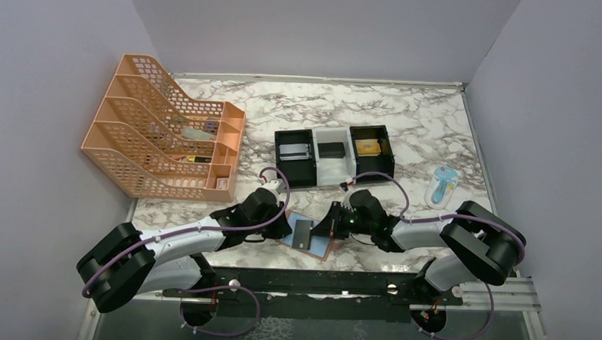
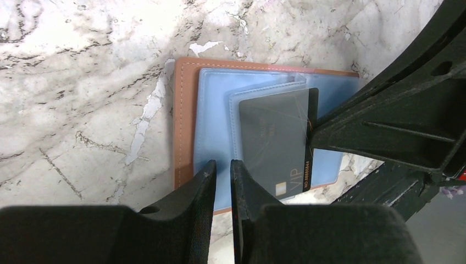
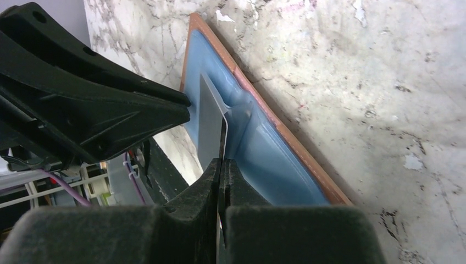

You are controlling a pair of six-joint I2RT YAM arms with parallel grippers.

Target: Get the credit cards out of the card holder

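1. The square tan-brown leather card holder point(image 1: 326, 252) lies open and flat on the white marble table point(image 1: 423, 122), down at the 6 o'clock edge between the two arms.
2. Inside it's all light-blue lining with pale stitching round the tan border, plus a see-through pocket point(image 2: 250, 96).
3. A thin dark grey plastic credit card point(image 2: 275, 137) sits in that pocket. It has "VIP" and a pale chip near its 5 o'clock corner, and a black strip pokes out at 3 o'clock.
4. The right gripper point(image 3: 221, 162), at 3 o'clock of the card holder, has its jaws pinched tight on the credit card's edge.
5. The left gripper point(image 2: 222, 165), at 9 o'clock, shows just a thin slit between its jaws, tips over the lining. I can't tell if it grips anything.
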